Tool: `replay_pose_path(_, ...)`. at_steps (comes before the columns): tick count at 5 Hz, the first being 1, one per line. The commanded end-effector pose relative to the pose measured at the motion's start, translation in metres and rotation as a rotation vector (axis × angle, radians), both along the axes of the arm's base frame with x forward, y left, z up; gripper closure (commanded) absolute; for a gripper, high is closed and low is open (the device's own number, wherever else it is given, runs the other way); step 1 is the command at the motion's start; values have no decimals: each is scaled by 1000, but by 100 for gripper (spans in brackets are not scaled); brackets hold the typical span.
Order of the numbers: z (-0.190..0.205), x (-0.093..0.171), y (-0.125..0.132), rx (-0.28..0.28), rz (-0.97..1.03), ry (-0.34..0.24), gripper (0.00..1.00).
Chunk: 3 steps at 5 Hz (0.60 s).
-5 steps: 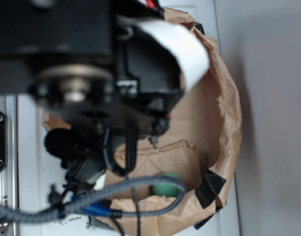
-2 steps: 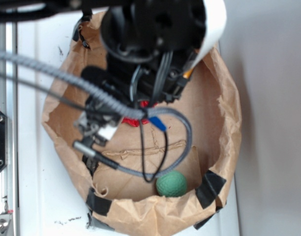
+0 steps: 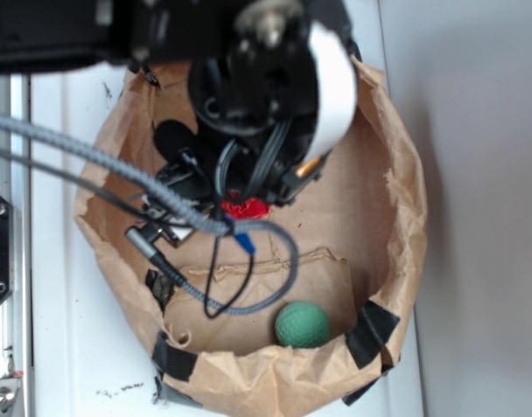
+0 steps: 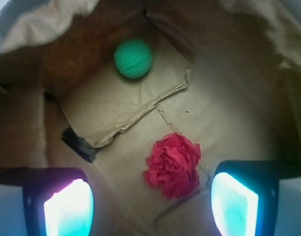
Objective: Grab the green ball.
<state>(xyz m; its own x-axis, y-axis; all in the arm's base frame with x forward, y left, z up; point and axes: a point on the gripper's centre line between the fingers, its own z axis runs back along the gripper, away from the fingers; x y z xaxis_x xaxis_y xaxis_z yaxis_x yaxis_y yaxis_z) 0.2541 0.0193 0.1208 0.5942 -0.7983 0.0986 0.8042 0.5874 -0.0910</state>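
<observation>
Arm (image 3: 249, 95) shifted, green ball (image 4: 133, 58) unmoved, axisless

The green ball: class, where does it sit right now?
In the wrist view the green ball lies on the paper bag's floor near the far wall, upper left of the red cloth wad, well ahead of the open gripper.

Surface: white tabletop (image 3: 75, 347), lower left of the exterior view, with small dark specks.
Wall: plain grey panel (image 3: 483, 208) filling the right side.
Rail: metal strip (image 3: 7, 347) with screws, left edge.
</observation>
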Motion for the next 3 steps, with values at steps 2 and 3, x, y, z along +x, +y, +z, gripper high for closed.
replay_pose_path(2,-35,39,-53,-67,-162,-208,0)
replay_pose_path(3,-37,45,-65,-104,-189,-246,0)
